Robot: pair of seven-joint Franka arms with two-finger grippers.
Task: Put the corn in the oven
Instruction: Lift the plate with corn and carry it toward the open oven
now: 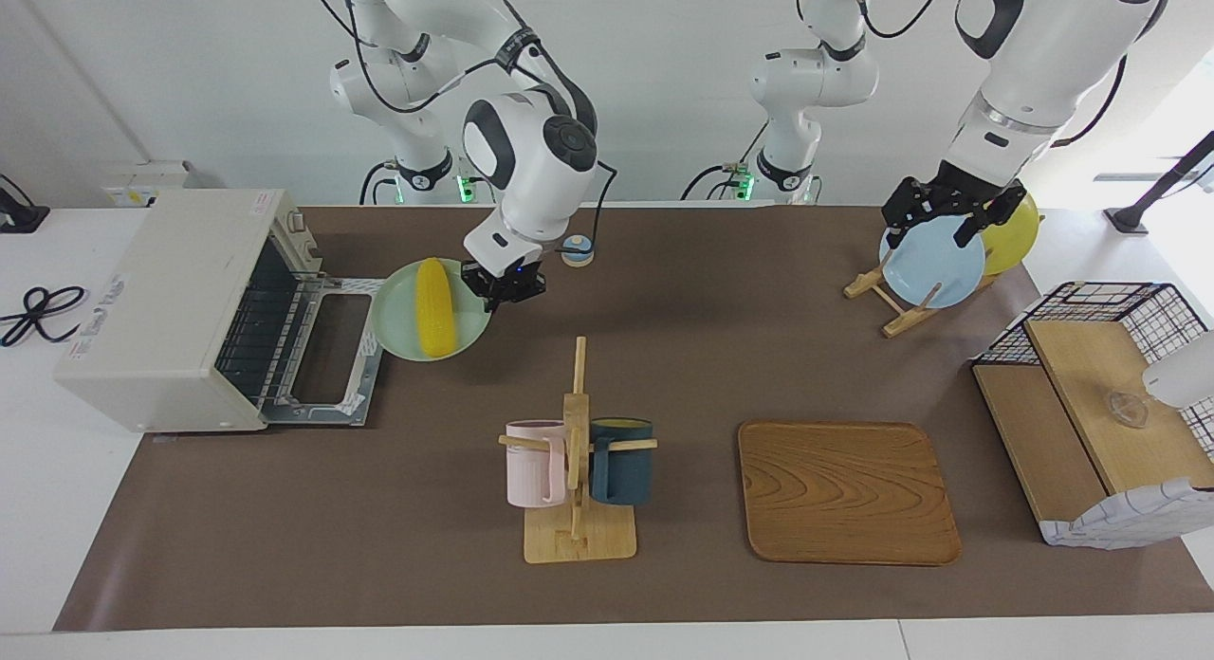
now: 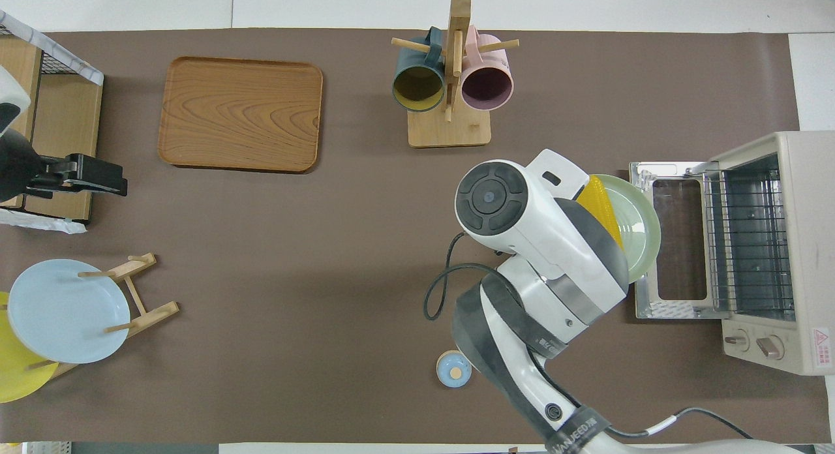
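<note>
Brown matting lay beneath; right gripper (image 1: 504,287) pinched the pale-green plate (image 1: 394,333) bearing stiff, roll-prone corn (image 1: 435,308) beside the oven (image 1: 180,309); left gripper (image 1: 939,214) gaped idle.

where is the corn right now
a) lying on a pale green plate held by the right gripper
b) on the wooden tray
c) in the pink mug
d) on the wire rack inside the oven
a: the corn lies on the pale green plate, whose rim the right gripper pinches, just in front of the oven and its dropped door.
</note>
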